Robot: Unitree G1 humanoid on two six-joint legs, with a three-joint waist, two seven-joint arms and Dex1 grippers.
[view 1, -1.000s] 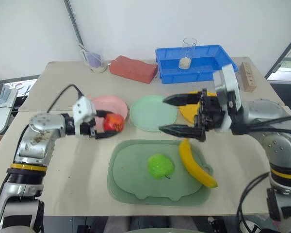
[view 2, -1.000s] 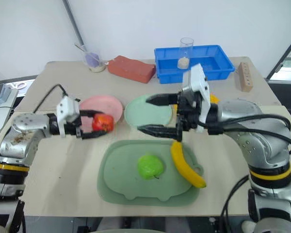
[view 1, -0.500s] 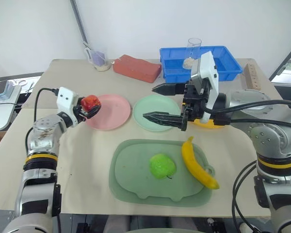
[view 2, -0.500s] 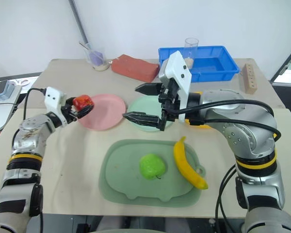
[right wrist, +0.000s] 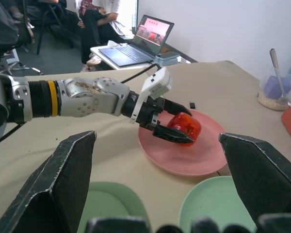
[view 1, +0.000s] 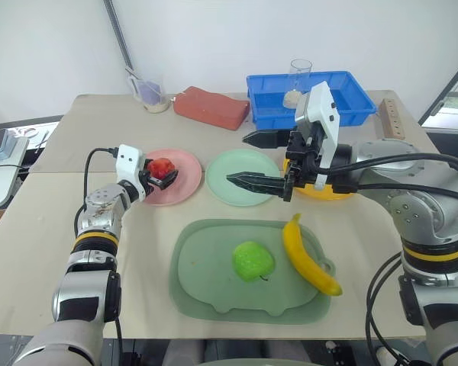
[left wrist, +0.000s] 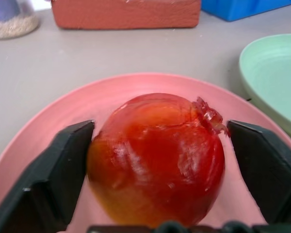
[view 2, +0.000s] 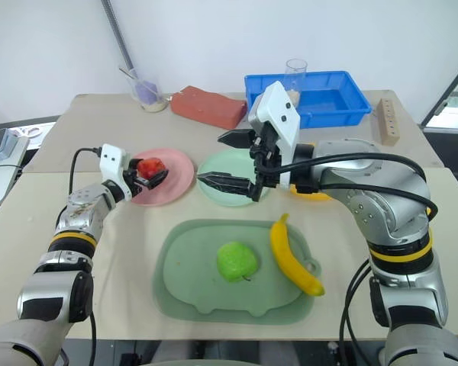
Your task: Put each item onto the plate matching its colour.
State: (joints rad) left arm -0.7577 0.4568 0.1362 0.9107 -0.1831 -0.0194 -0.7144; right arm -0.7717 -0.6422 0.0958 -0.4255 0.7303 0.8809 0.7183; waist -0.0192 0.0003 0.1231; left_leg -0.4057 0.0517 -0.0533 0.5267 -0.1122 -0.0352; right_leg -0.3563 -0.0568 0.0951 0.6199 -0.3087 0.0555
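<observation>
The small red-orange fruit (left wrist: 155,160) rests on the pale pink plate (view 1: 185,187). My left gripper (view 1: 165,171) stands open around it, one finger (left wrist: 63,170) against its side and the other a little off it. The mint green plate (view 1: 229,164) lies bare beside the pink one. My right gripper (view 1: 237,158) hovers above it, open wide and pointing left, with nothing between its fingers. The yellow-orange plate (view 1: 324,192) is mostly hidden behind that hand. The green apple (view 1: 253,261) and the banana (view 1: 309,255) lie on the pig-shaped tray (view 1: 206,282).
At the back of the table stand a blue bin (view 1: 343,95) with a glass (view 1: 298,80), a brick-red block (view 1: 211,107), a cup with a spoon (view 1: 149,93) and a wooden peg block (view 1: 386,118). A laptop (right wrist: 138,41) sits on a desk off to the left.
My left gripper carried the red fruit from beside the pink plate to over it, lowered it and opened its fingers. The right gripper stayed open above the green plate.
</observation>
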